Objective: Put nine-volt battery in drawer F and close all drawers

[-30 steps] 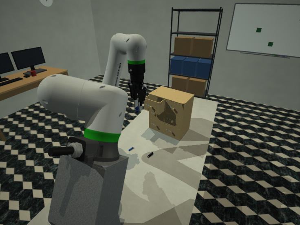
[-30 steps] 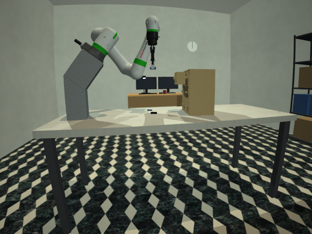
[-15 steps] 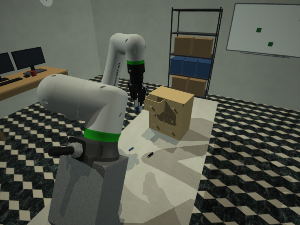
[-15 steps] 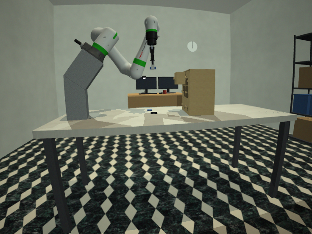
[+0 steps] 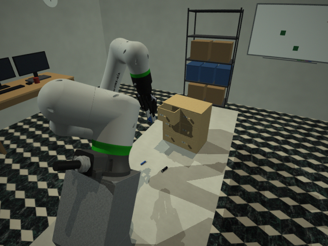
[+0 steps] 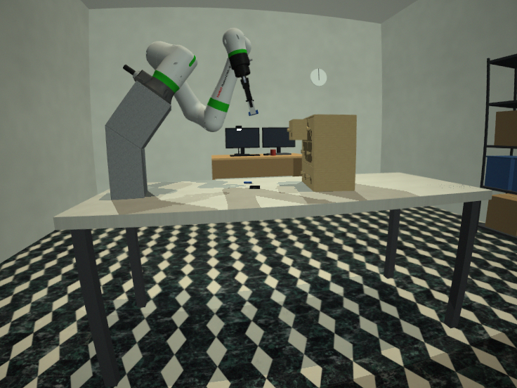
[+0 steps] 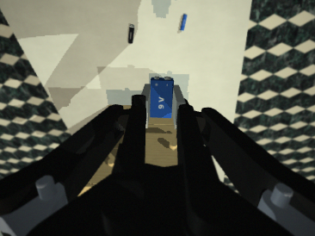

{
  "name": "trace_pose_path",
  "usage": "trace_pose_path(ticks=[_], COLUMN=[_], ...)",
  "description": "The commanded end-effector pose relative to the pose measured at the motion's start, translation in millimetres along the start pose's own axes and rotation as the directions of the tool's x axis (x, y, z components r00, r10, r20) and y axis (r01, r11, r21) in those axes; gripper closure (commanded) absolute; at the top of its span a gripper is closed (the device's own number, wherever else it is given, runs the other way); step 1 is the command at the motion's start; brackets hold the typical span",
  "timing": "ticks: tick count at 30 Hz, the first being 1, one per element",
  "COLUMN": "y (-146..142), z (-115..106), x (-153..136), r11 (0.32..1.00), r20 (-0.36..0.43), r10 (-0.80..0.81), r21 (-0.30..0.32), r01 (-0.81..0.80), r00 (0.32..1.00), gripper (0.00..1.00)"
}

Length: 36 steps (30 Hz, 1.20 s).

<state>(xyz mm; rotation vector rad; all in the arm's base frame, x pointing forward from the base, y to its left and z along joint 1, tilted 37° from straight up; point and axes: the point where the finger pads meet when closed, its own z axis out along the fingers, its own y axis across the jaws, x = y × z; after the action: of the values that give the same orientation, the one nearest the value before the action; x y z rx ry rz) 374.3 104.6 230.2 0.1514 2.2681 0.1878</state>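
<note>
Held aloft in the gripper (image 5: 151, 119) (image 6: 253, 112) (image 7: 162, 99), its fingers closed narrowly on the battery (image 5: 149, 119) (image 6: 256, 112) (image 7: 162, 103), slightly higher than the open drawer (image 5: 171, 118) (image 6: 296, 129) and out in front of it, apart.

top: high behind arm, toward chest | exterior: side-on, farther | wrist: close, down; all share table
</note>
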Motion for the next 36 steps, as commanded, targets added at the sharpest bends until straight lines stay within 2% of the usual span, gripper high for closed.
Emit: trace_pose_path(ticks=[1,8,10,18,25,36], y=[1.7,1.6,1.6,1.5,1.4,1.6], z=[1.8,2.4,2.4,3.0,3.1,3.0], x=[3.4,7.7,7.7,10.6,11.9,12.2], r11=[1.000,1.000,1.000,1.000,1.000,1.000], r20=[0.173,0.346,0.346,0.456,0.503,0.518], r10=[-0.004,-0.005,-0.005,-0.006,-0.006,-0.006], r21=[0.009,0.009,0.009,0.009,0.009,0.008], r01=[0.002,0.002,0.002,0.002,0.002,0.002], r00=[0.985,0.938,0.938,0.890,0.864,0.855], gripper=[0.86,0.86,0.86,0.86,0.86,0.86])
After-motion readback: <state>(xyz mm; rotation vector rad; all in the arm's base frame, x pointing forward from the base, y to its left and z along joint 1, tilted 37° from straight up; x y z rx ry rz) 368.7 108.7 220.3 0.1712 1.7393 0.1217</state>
